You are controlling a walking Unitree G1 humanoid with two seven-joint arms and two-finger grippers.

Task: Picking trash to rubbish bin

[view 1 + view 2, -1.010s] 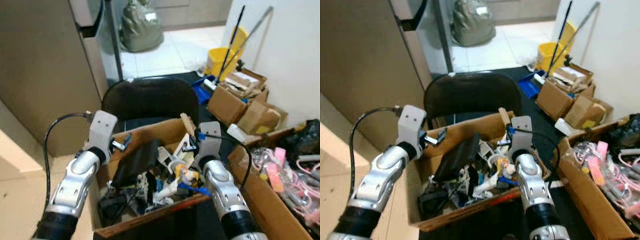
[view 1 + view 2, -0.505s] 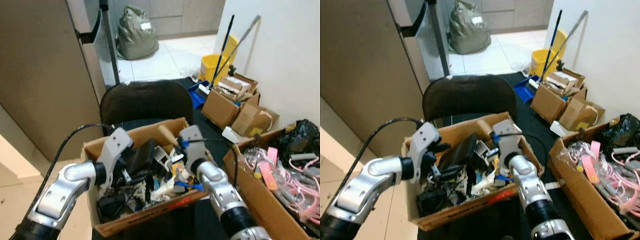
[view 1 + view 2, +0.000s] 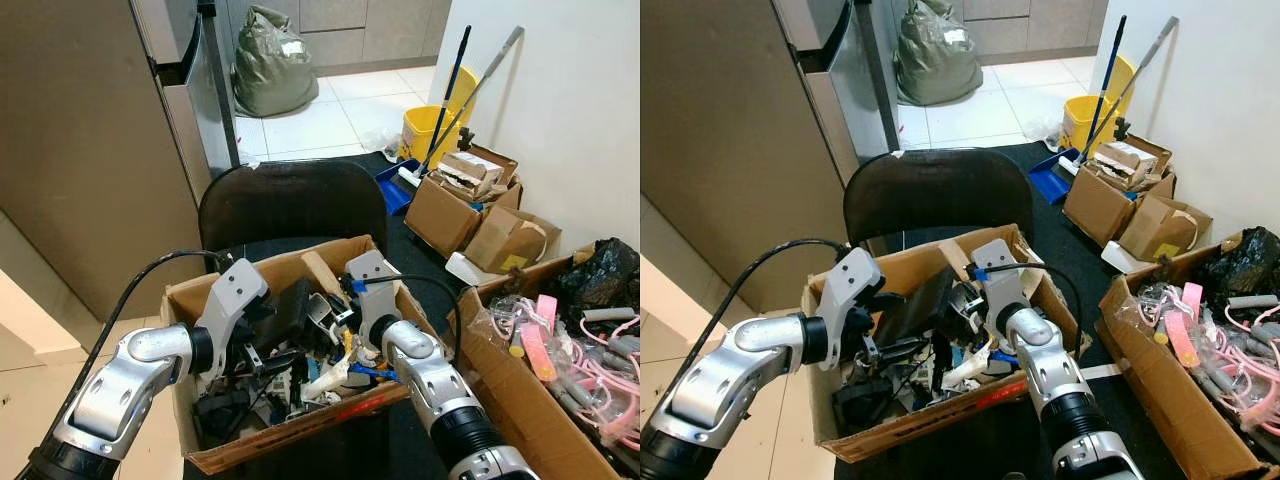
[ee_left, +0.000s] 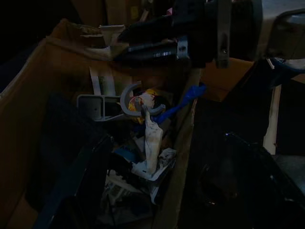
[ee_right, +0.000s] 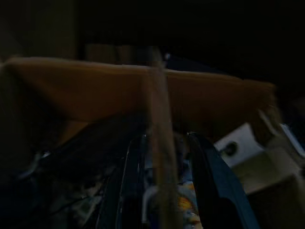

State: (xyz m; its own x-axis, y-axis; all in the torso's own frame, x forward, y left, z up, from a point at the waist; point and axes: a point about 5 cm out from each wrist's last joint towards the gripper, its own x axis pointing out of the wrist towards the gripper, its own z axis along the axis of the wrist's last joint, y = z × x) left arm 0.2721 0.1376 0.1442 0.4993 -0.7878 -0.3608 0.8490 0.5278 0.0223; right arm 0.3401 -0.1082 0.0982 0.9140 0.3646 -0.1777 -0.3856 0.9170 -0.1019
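Observation:
An open cardboard box [image 3: 290, 440] crammed with mixed trash stands on a black chair [image 3: 290, 200]. My left gripper [image 3: 252, 348] reaches down into its left half, fingers [image 4: 81, 186] spread wide and open over dark clutter. Ahead of it lie a grey plastic clamp [image 4: 119, 102], a blue strip [image 4: 186, 98] and a white wrapper [image 4: 150, 143]. My right gripper [image 3: 328, 303] is low in the box's middle, pointing forward. Its two black fingers [image 5: 133, 181] stand open on either side of a tan stick [image 5: 159, 143], which leans up at the box's back wall [image 3: 318, 272].
A big cardboard box [image 3: 500, 400] of pink cables sits close on the right. Smaller boxes [image 3: 470, 210], a yellow bucket [image 3: 430, 130] with mop handles and a white wall lie behind it. A tall cabinet [image 3: 90, 150] stands left; a grey-green sack [image 3: 270, 60] lies on tiles beyond.
The camera has pulled back a little. My left gripper went from the box's outer left rim down into the trash. My right gripper moved left, deeper into the box.

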